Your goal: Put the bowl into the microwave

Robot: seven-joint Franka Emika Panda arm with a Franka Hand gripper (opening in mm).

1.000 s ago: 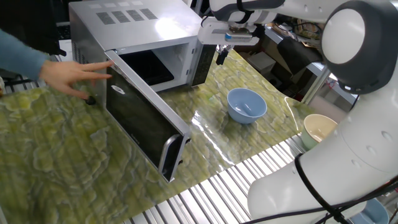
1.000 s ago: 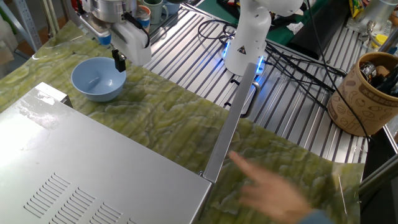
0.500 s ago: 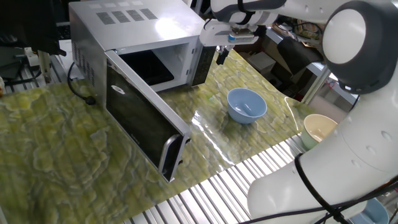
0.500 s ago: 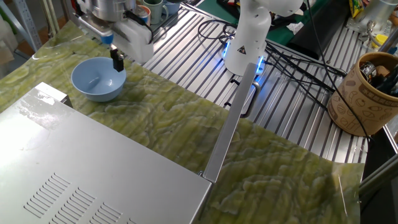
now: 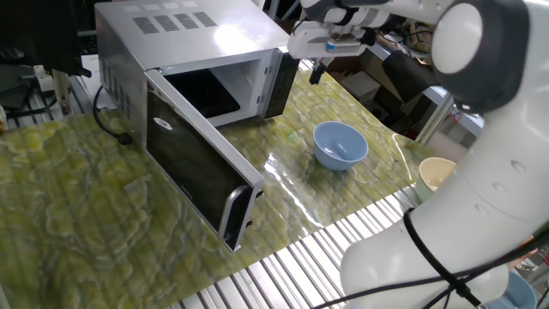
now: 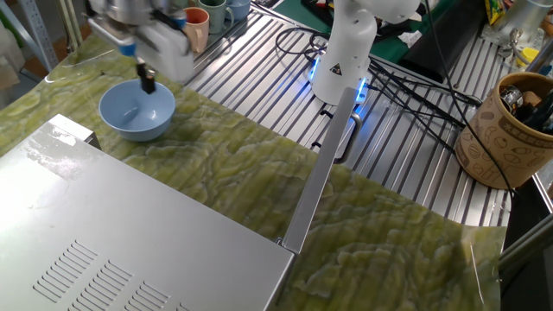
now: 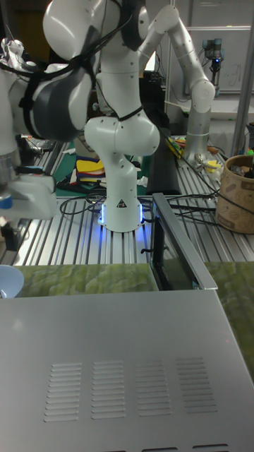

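A: Where is the light-blue bowl [image 5: 340, 144]?

B: It sits on the green table [image 5: 77, 215], near the open silver microwave [image 5: 184, 64]. Nothing is in the bowl, and the part of the microwave you can see into looks bare.

A: And the gripper [image 5: 317, 72]?

B: It hangs above the bowl, holding nothing. It is closed.

A: What does only one view show?

B: The cream bowl [image 5: 440, 178] shows in one view. A brown pot [image 6: 510, 130] with tools shows in the other two.
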